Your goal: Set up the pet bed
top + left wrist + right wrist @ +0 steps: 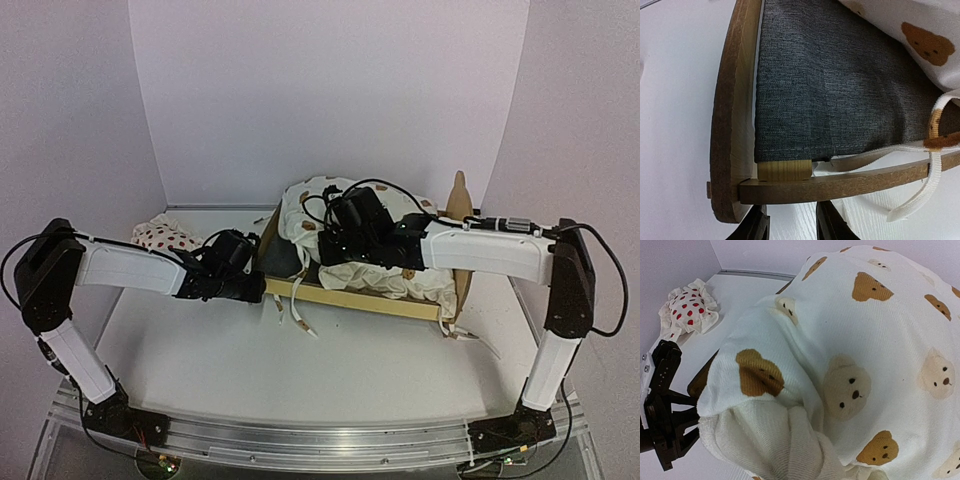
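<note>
Although the pet bed [350, 298] stood upright in the middle of the surface [340, 375], with its headboard [460, 200] toward the right arm, the setting-up looked only partly done. The cream bear-print cushion [300, 205] sat inside the frame as a bunched heap rather than a flat pad. That left a stretch of grey felt base [840, 85] bare at the left end, and the ties [297, 315] dangled loose over the near rail. The right pincer [328, 255] was closed tight on the heap; cloth hid its fingers, but the folds gathered there suggested it held the cushion. The left pincer [255, 288] hovered just outside the bed's near left corner, its jaws a narrow gap apart with nothing between them. The strawberry pillow [165, 237] lay on the surface beyond the bed's left end, apart from it. What was left, I judged, was spreading the cushion flat, perhaps fastening the ties, and placing the pillow.
</note>
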